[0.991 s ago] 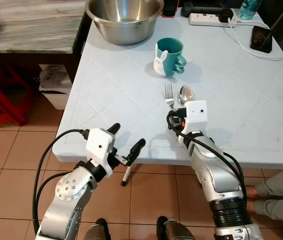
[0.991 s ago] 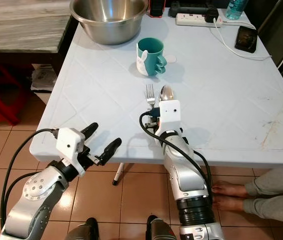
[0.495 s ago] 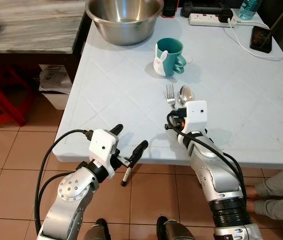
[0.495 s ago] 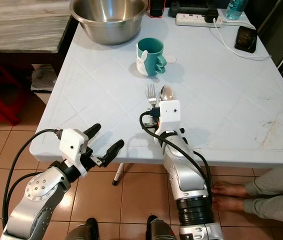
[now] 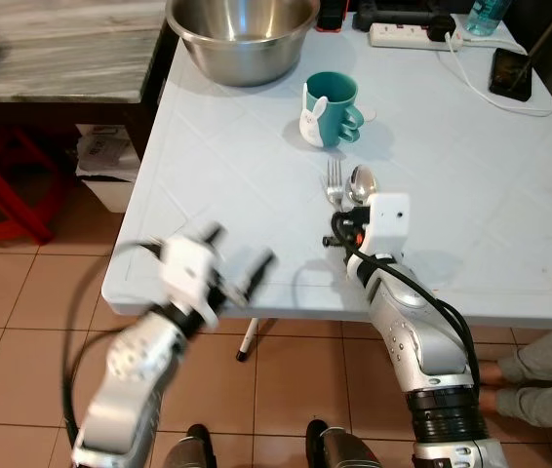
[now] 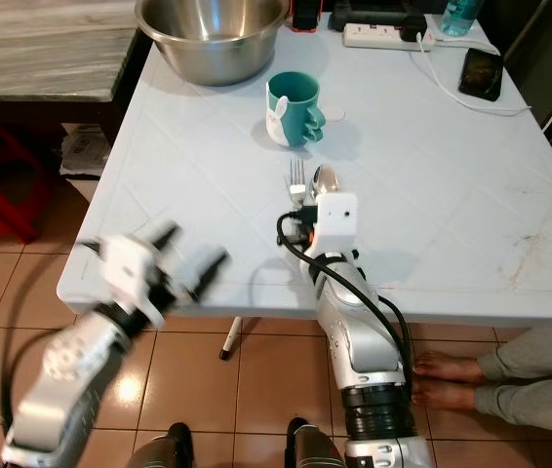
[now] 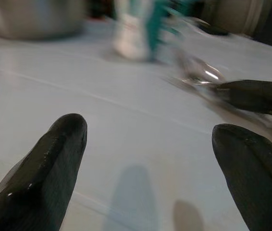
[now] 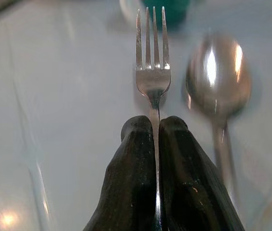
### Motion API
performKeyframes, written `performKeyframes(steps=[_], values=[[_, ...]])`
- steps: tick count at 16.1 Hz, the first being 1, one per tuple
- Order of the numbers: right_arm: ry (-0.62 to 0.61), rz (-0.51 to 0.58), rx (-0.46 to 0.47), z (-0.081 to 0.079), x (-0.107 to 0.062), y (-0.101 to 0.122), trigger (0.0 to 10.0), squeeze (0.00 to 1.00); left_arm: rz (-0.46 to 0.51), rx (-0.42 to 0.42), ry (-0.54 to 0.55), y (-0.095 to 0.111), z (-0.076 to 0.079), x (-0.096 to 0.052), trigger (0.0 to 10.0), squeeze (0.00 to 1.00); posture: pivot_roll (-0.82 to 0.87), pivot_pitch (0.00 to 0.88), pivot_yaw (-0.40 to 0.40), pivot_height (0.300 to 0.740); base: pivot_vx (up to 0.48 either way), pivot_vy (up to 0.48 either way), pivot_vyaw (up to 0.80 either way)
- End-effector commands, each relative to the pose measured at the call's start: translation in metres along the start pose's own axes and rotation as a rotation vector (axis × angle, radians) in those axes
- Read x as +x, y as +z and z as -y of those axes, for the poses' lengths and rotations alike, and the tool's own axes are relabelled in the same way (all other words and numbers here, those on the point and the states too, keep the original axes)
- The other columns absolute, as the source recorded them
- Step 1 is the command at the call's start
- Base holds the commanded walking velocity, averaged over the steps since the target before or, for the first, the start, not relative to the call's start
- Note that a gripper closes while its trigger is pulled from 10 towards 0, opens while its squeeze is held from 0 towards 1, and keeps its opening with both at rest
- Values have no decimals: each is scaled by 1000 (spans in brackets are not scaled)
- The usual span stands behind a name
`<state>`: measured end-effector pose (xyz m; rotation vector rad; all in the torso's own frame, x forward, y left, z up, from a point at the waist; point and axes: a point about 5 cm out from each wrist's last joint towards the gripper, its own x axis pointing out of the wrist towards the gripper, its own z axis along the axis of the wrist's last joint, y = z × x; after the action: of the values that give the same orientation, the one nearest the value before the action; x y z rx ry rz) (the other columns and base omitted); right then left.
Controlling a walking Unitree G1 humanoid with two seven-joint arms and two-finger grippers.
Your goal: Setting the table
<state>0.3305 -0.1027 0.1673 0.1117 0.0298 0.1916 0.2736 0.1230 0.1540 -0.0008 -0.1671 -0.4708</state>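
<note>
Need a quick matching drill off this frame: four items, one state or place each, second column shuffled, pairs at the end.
Column 1:
1. fork
2. spoon
3. left tool
4. teal mug

Column 2:
A. open, blurred, at the table's near edge
B. upright on the table, beyond the cutlery
C. handle pinched between two black fingers
D. lying free on the table beside the fork

Pairs: 1-C, 2-D, 3-A, 4-B. The right tool is the one shut on the fork.

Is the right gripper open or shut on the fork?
Shut on it: the right gripper has both fingers pressed together around the fork handle.
</note>
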Motion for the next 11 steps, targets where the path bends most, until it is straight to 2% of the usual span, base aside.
performKeyframes(steps=[1,3,5,6,8,11], values=[[-17,123,-16,0,-5,23,0,0,-4,-10,93,-2,-12,-1,10000,0,-117,268,-7,740,0,0,0],[-12,168,-35,-2,-10,28,314,0,0,-24,141,-2,-18,0,10000,0,-120,262,-11,740,0,0,0],[-10,195,-53,-2,-14,31,4980,0,6,-45,163,-2,-20,2,10000,0,-120,262,-11,740,0,0,0],[-17,226,-85,1,-18,34,10000,0,11,-54,178,-2,-21,4,10000,0,-125,254,-12,740,0,0,0],[-27,247,-125,5,-20,37,10000,0,11,-71,193,-4,-22,7,10000,0,-129,244,-13,740,0,0,0],[-29,250,-135,5,-18,37,10000,0,22,-90,197,-3,-19,11,10000,0,-127,241,-14,740,0,0,0]])
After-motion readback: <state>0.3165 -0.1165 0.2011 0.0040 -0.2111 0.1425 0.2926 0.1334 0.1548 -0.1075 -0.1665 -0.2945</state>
